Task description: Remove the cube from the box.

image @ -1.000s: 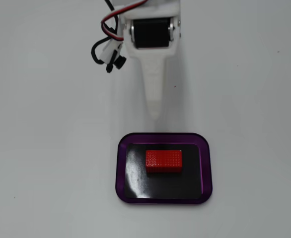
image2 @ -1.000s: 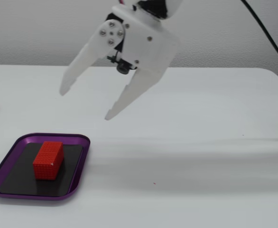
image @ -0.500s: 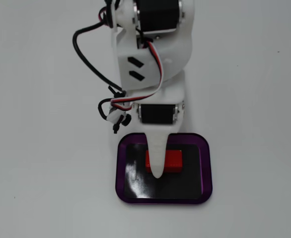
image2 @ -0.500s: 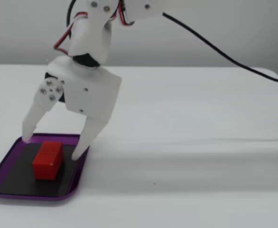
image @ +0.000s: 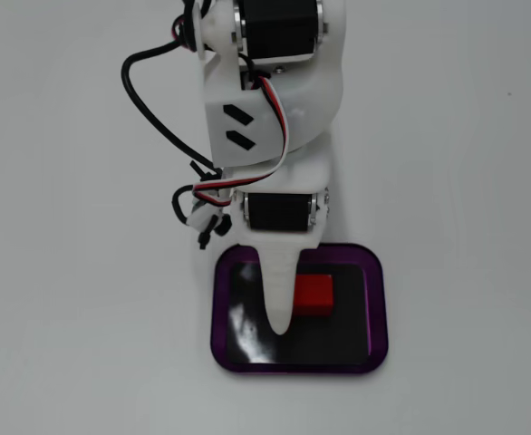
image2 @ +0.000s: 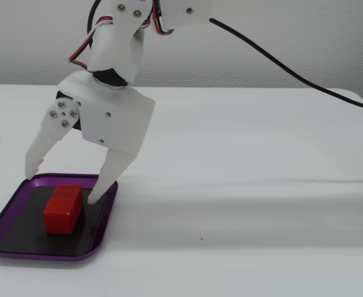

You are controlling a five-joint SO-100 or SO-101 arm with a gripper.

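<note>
While the spread tool (image2: 62,185) hovers over the box (image2: 8,218), the cube (image2: 62,209) sits just beneath its tips; next, lower and pinch.

Over the last second the gripper (image2: 62,185) has come from high above the bare counter (image2: 262,204), right of the box (image2: 101,230), down to the box with its jaws spread wide. In a fixed view the arm (image: 275,136) has extended toward the near edge, and its finger (image: 281,299) now covers the left part of the cube (image: 314,295). In the last half second the gripper has lifted slightly in a fixed view, with one fingertip at the far left rim and the other just right of the cube (image2: 62,208).
</note>
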